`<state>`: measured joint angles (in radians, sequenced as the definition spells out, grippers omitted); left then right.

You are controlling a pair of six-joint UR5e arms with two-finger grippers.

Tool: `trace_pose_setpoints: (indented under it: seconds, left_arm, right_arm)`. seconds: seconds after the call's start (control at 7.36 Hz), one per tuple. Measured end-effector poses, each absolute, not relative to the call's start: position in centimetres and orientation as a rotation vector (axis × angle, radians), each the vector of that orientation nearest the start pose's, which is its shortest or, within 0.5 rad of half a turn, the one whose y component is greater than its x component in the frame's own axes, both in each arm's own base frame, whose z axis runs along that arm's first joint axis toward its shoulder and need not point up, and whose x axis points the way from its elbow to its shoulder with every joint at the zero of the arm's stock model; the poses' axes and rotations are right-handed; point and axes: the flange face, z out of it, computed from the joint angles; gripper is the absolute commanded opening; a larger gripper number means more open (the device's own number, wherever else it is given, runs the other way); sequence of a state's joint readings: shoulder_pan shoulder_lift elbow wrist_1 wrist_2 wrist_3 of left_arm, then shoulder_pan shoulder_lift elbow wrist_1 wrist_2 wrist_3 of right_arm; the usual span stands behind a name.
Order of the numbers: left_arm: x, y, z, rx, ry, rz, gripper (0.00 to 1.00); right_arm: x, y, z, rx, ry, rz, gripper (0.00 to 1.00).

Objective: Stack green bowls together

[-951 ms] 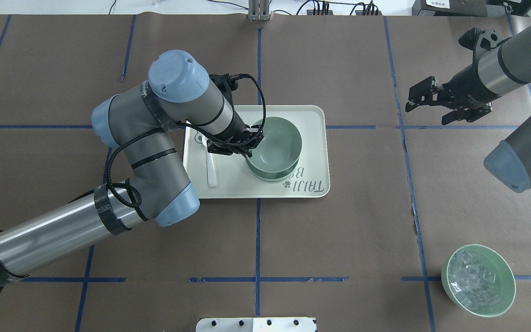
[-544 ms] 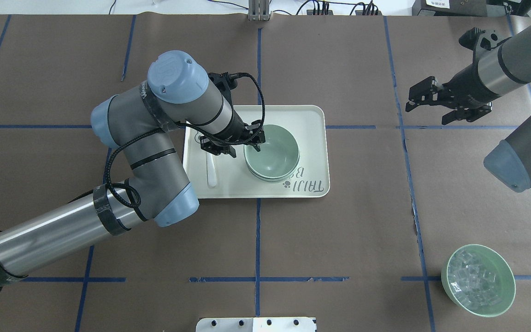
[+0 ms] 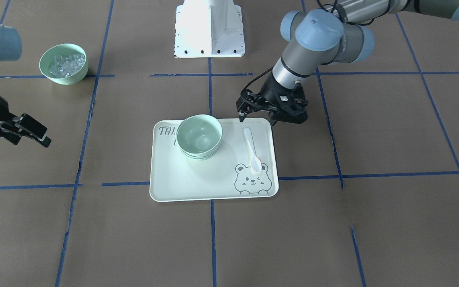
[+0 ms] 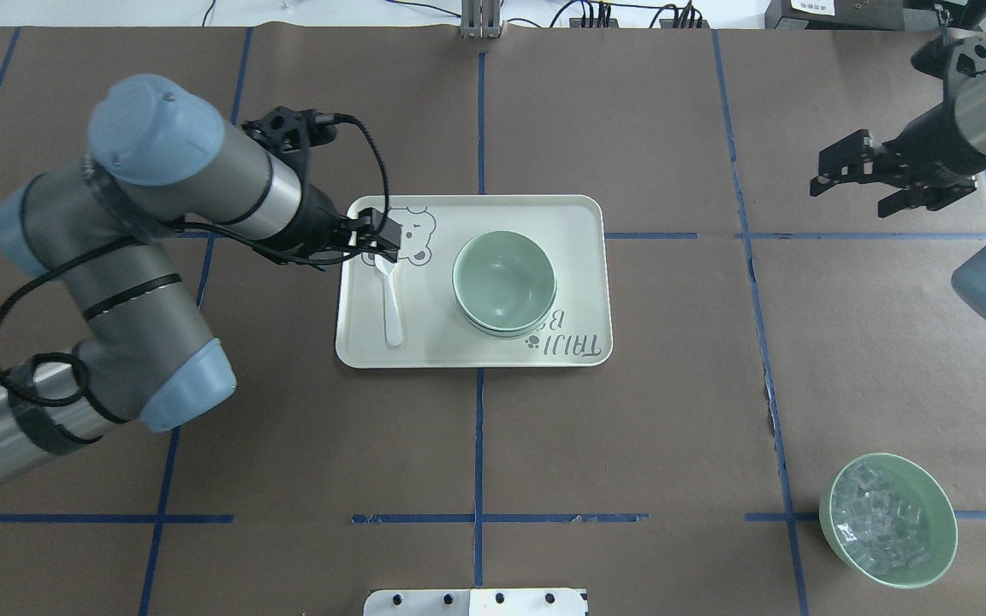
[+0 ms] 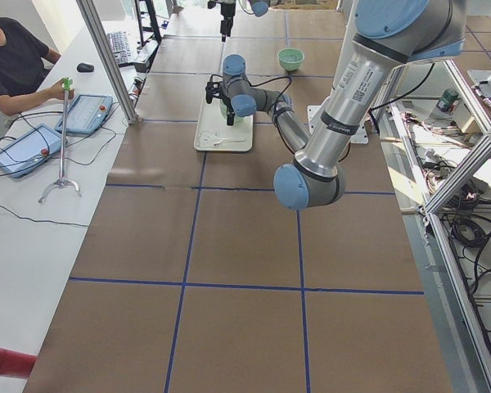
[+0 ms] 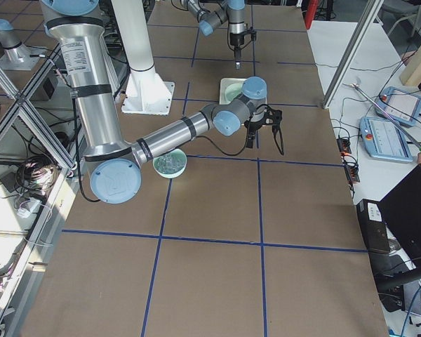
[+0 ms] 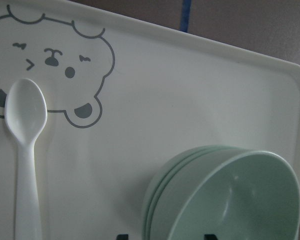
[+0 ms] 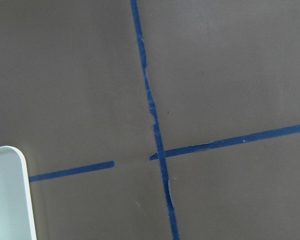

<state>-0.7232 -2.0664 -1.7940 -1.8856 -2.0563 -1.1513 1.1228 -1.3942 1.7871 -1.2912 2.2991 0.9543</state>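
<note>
The green bowls [image 4: 504,282] sit nested in one stack on the bear-print tray [image 4: 544,214]. The stack also shows in the front view [image 3: 199,136] and the left wrist view [image 7: 230,195], where three rims show one inside another. My left gripper [image 4: 386,242] is open and empty. It hovers over the tray's corner by the bear print, well to the left of the stack, and also shows in the front view [image 3: 256,118]. My right gripper [image 4: 852,192] is open and empty, far off to the right above the bare table, and shows in the front view [image 3: 44,137].
A white spoon [image 4: 391,299] lies on the tray beside the stack. A separate green bowl of clear cubes [image 4: 887,519] stands at the near right of the table. The tray's corner [image 8: 5,200] shows in the right wrist view over brown paper with blue tape lines.
My left gripper opened off the top bowl, which now rests in the stack, and drew back left to the tray's corner. My right gripper moved further right.
</note>
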Motion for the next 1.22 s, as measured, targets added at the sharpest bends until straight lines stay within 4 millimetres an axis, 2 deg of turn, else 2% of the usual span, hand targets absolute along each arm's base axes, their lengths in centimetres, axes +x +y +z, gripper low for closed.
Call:
trace_pose_setpoints:
  seconds: [0.27, 0.41, 0.68, 0.82, 0.95, 1.09, 1.22]
  left_arm:
    - [32.0, -47.6, 29.9, 0.294, 1.006, 0.091, 1.00]
    - [26.3, -48.7, 33.5, 0.338, 0.960, 0.157, 1.00]
    - [12.8, -50.7, 42.4, 0.433, 0.830, 0.303, 1.00]
    - [7.2, -51.2, 46.6, 0.464, 0.761, 0.356, 1.00]
    - [2.6, -51.4, 50.3, 0.471, 0.705, 0.379, 1.00]
    - [-1.0, -51.2, 53.4, 0.436, 0.675, 0.355, 1.00]
    - [-2.9, -50.8, 55.5, 0.368, 0.672, 0.320, 1.00]
  right_arm:
    - [-10.8, -55.9, 49.8, 0.086, -0.880, 0.102, 1.00]
    - [-7.0, -56.9, 52.9, 0.100, -0.844, 0.036, 1.00]
    - [-0.6, -58.2, 57.1, 0.106, -0.796, -0.060, 1.00]
    - [1.6, -58.2, 58.5, 0.102, -0.786, -0.091, 1.00]
    - [3.2, -58.0, 59.4, 0.100, -0.779, -0.113, 1.00]
    - [4.5, -57.8, 60.0, 0.096, -0.774, -0.137, 1.00]
    - [4.8, -57.6, 60.2, 0.089, -0.771, -0.164, 1.00]
